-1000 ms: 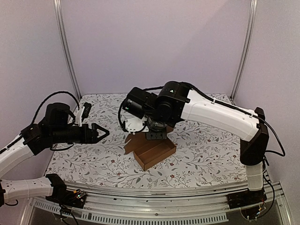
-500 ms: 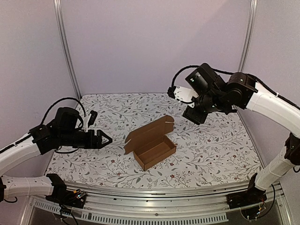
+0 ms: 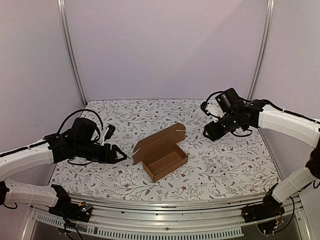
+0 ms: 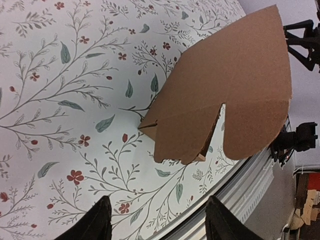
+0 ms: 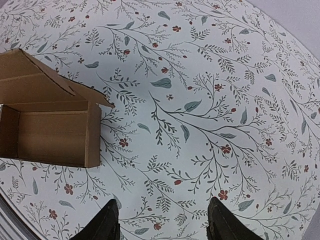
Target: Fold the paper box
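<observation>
The brown paper box (image 3: 162, 155) sits mid-table as an open oblong tray, its lid flap raised at the back. My left gripper (image 3: 121, 156) hovers just left of it, open and empty; in the left wrist view the box (image 4: 225, 95) shows its lid and side flap beyond the fingertips (image 4: 97, 222). My right gripper (image 3: 209, 134) is up and to the right of the box, apart from it, open and empty. In the right wrist view the box (image 5: 47, 122) lies at the left, well clear of the gripper (image 5: 162, 222).
The table carries a white floral cloth (image 3: 225, 160). A metal rail (image 3: 175, 205) runs along the near edge, and upright posts (image 3: 70, 55) stand at the back corners against lilac walls.
The right arm has swung away from over the box to the right and dropped lower. The left gripper has moved right, closer to the box. The box has not moved.
</observation>
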